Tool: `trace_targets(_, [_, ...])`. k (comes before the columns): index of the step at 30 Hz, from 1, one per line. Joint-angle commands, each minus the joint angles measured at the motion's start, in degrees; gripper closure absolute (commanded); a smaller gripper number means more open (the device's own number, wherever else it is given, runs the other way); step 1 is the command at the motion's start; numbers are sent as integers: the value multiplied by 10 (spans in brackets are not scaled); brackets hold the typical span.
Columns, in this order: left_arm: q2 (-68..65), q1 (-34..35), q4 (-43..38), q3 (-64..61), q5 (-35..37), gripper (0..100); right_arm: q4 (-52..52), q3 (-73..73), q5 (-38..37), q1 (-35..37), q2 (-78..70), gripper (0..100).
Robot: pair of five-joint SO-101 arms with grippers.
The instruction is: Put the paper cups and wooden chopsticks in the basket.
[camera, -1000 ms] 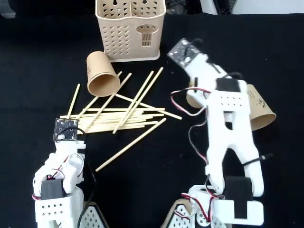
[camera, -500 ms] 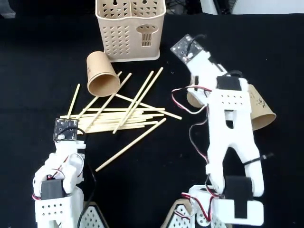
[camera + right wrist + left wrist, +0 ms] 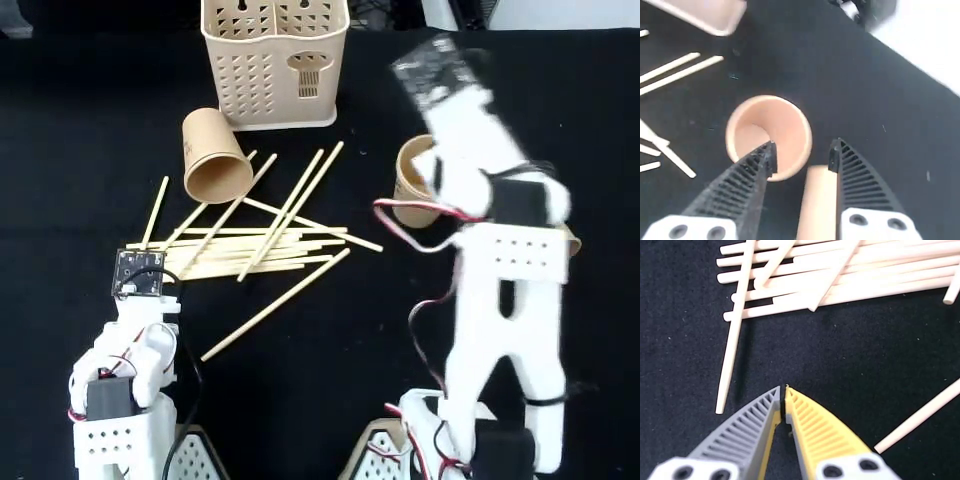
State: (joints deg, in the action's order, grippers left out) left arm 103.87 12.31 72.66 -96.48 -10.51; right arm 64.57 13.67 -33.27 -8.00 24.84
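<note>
The right pincer (image 3: 802, 151) stands released over an upright brown paper cup (image 3: 785, 125): one of its two sides is above the mouth of the cup, the other is outside the rim. A second brown paper cup (image 3: 816, 200) lies on its side just beside it, on the black worktop (image 3: 850, 75). The left pincer (image 3: 784, 392) is clenched on nothing, near the heap of pale wooden chopsticks (image 3: 840, 277). A third paper cup (image 3: 213, 158) lies on its side between this heap and the beige perforated plastic basket (image 3: 275, 70).

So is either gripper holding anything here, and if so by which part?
Nothing is held. The left gripper is shut and empty beside the chopsticks. The right gripper is open, with both fingers well above the paper cups.
</note>
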Motion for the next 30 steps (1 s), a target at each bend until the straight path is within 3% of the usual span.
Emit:
trace_targets(1, [4,-7,2,-8,4,970,56,-31,23,-78,7,810])
trace_targets(7, [4,-7,2,-8,4,970,159,7,88,-211,-65,811])
trace_targets(12, [4,-7,2,-8,4,970,152,40,178,-251,-130,811])
trace_targets(16, [4,-5,2,-8,4,970,100,73,225,-274,-145,811])
trace_targets(30, [4,-4,2,-8,4,970,-170,216,251,-249,-150,811])
